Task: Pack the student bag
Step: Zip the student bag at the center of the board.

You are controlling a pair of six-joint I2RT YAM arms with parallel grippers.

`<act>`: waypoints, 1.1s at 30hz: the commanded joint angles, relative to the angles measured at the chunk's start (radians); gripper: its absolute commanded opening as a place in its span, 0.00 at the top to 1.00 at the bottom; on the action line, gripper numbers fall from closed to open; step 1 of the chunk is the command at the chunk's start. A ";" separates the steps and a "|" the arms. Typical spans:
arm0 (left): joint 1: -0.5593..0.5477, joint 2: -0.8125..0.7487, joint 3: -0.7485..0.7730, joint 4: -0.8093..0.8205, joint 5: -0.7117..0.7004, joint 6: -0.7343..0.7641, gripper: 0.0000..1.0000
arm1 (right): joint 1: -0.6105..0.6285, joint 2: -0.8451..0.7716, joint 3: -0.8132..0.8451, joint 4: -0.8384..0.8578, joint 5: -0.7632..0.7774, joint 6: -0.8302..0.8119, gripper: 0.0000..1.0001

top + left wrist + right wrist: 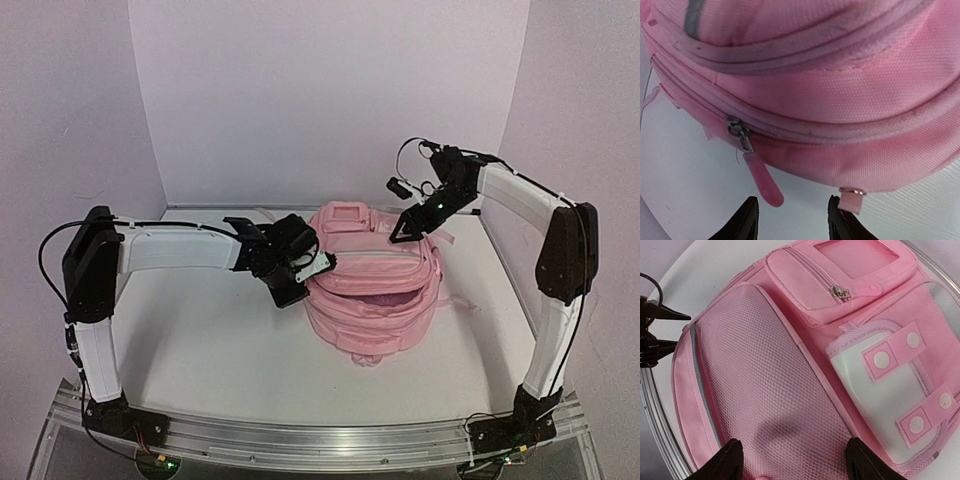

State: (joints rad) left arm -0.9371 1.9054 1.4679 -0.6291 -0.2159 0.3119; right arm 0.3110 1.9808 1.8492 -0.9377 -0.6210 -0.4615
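Note:
The student bag [385, 300] is a large pink backpack that lies in the middle of the white table, its main compartment gaping toward the front. My left gripper [318, 268] is at the bag's left side, low over the table. Its jaws [792, 216] are open, and a pink zipper pull tab [762, 180] hangs from a metal slider [739, 131] just ahead of the gap. A short pink loop on a metal ring [852, 200] touches the right fingertip. My right gripper [407, 230] hovers open above the bag's far end, over the mesh side pocket [780, 390], and holds nothing.
The bag's front shows a zip pocket [840, 290] and a white patch with pink snap straps [880, 385]. Bare white table [220, 340] lies left of and in front of the bag. White walls close in at the back and on both sides. An aluminium rail [320, 435] runs along the near edge.

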 commanded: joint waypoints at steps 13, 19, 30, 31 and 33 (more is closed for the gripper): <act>-0.007 0.069 0.115 0.040 -0.140 0.093 0.77 | -0.091 -0.059 -0.046 -0.168 0.023 -0.022 0.28; -0.023 0.024 0.099 -0.008 -0.098 0.081 0.94 | -0.115 -0.087 -0.104 -0.253 0.021 -0.061 0.21; -0.025 -0.001 0.114 -0.173 0.273 -0.077 1.00 | -0.113 -0.078 -0.267 -0.381 -0.156 -0.130 0.19; -0.025 -0.005 0.117 -0.192 0.314 -0.090 1.00 | -0.112 -0.074 -0.270 -0.373 -0.162 -0.122 0.19; -0.025 -0.010 0.128 -0.227 0.395 -0.123 1.00 | -0.107 -0.070 -0.276 -0.341 -0.154 -0.092 0.20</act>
State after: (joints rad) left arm -0.9480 1.9568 1.5513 -0.7539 -0.0683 0.2646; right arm 0.1856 1.9102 1.5958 -1.2321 -0.7253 -0.5711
